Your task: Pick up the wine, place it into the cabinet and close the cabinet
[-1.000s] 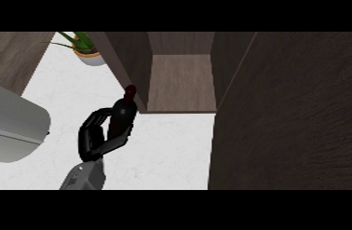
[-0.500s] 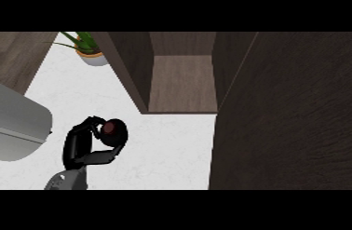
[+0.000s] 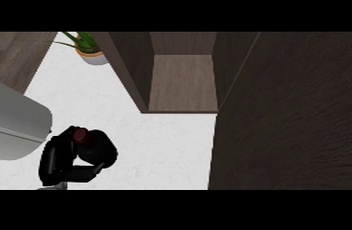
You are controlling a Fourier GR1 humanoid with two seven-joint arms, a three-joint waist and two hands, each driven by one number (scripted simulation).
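We see one hand [image 3: 65, 161], lower left of the frame, its fingers [image 3: 56, 150] curled around one wine bottle [image 3: 93, 147]; one open cabinet [image 3: 182, 82] stands upper centre.

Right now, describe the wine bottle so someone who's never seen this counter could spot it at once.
Start at the open cabinet in the middle, then drop down-left across the white counter to the black left hand by the lower edge. The wine bottle is the dark bottle it curls round, marked by its red top, unlike the potted plant.
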